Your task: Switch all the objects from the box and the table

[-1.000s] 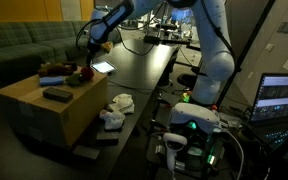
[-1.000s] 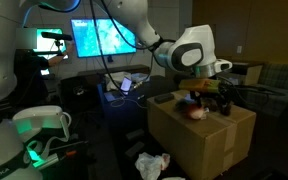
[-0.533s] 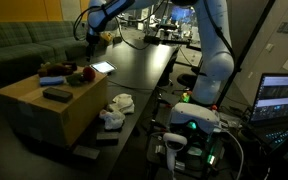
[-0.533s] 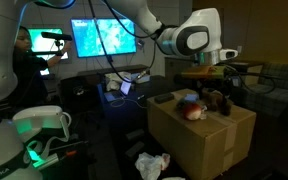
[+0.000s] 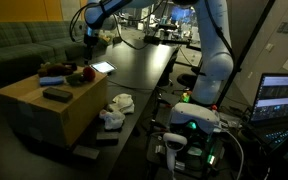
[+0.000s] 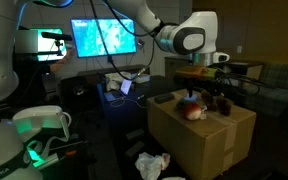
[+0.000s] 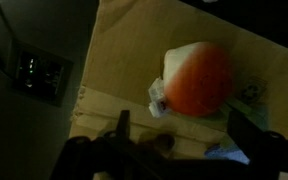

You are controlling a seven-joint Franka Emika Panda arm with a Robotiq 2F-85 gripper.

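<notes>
The tan box (image 5: 39, 110) (image 6: 199, 138) stands at the end of the long black table (image 5: 144, 70). On its top lie a red ball (image 5: 82, 73) (image 6: 194, 111) (image 7: 196, 78), a dark flat block (image 5: 56, 94) and a small blue item (image 5: 52, 80) (image 7: 234, 155). White rags (image 5: 116, 108) (image 6: 150, 163) lie beside the box. My gripper (image 5: 88, 36) (image 6: 210, 82) (image 7: 184, 135) hangs open well above the box top. Nothing is between its fingers (image 7: 123, 124), and the ball lies below them.
A green sofa (image 5: 19, 45) runs behind the box. A lit tablet (image 5: 102, 68) and cables lie on the table. A black device (image 7: 39, 75) sits on the dark surface beside the box. Another dark block (image 5: 96, 148) lies low by the box. Monitors (image 6: 104, 38) glow at the back.
The gripper has moved a little up and sideways above the box top, staying open and empty. The objects on the box have not moved.
</notes>
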